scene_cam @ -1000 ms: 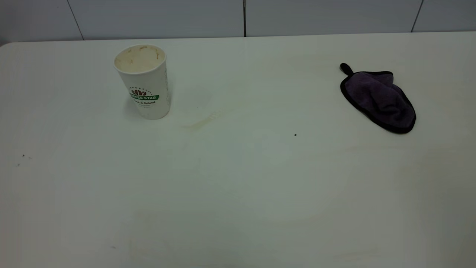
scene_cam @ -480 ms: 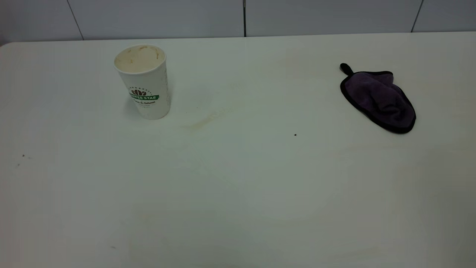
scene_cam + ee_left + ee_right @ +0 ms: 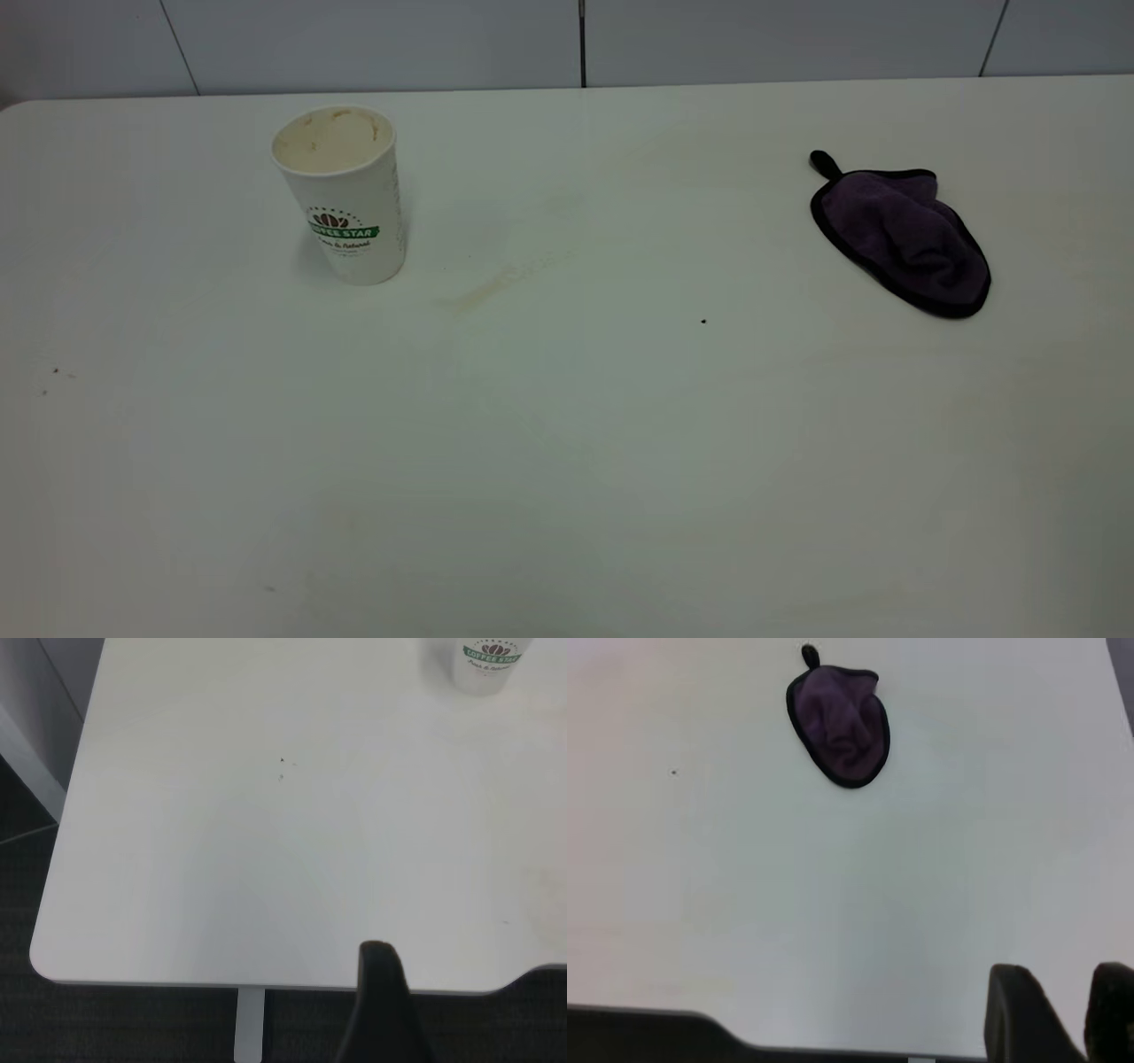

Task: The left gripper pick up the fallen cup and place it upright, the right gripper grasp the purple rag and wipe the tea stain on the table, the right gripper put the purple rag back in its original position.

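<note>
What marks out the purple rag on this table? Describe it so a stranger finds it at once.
Start at the white table in the exterior view and go to its far right part, well away from the upright cup at far left. There lies the purple rag, a dark fuzzy teardrop with black edging and a short black loop tab.

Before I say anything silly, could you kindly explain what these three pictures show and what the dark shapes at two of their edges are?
It is a two-armed robot at a white table. One picture comes from an outside camera; the other two from cameras on each arm's wrist. The dark shapes are claw fingers: the left claw's and the right claw's, both back at the table's edge, holding nothing. On the table stand an upright paper cup, a faint brownish smear beside it, and a purple rag lying far from the cup.
</note>
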You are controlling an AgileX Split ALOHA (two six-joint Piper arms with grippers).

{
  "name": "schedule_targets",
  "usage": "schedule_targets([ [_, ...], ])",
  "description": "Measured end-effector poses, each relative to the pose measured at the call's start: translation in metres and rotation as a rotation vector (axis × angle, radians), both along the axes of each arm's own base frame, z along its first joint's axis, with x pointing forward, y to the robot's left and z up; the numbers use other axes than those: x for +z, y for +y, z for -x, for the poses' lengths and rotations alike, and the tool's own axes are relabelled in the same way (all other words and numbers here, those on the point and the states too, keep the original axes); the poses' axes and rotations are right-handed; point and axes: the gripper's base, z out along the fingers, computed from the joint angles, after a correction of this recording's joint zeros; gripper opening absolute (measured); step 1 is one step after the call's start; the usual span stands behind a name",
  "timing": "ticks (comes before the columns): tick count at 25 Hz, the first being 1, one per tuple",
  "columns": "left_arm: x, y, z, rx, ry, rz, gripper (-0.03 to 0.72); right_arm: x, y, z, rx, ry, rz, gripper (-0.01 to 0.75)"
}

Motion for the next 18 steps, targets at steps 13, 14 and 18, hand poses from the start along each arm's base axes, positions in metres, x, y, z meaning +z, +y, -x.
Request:
schedule_targets([
  [13, 0.0, 0.0, 0.0, 0.001, 0.0, 0.001, 0.562, -0.0005, -0.0002, 0.0057, -0.043, -0.035, 0.004, 0.226],
  [14, 0.0, 0.0, 0.0, 0.001, 0.0, 0.001, 0.562, -0.0005, -0.0002, 0.0057, -0.043, -0.035, 0.004, 0.226],
  [18, 0.0, 0.0, 0.0, 0.001, 0.0, 0.001, 0.562, -0.0005, -0.0002, 0.0057, -0.043, -0.035, 0.004, 0.228],
])
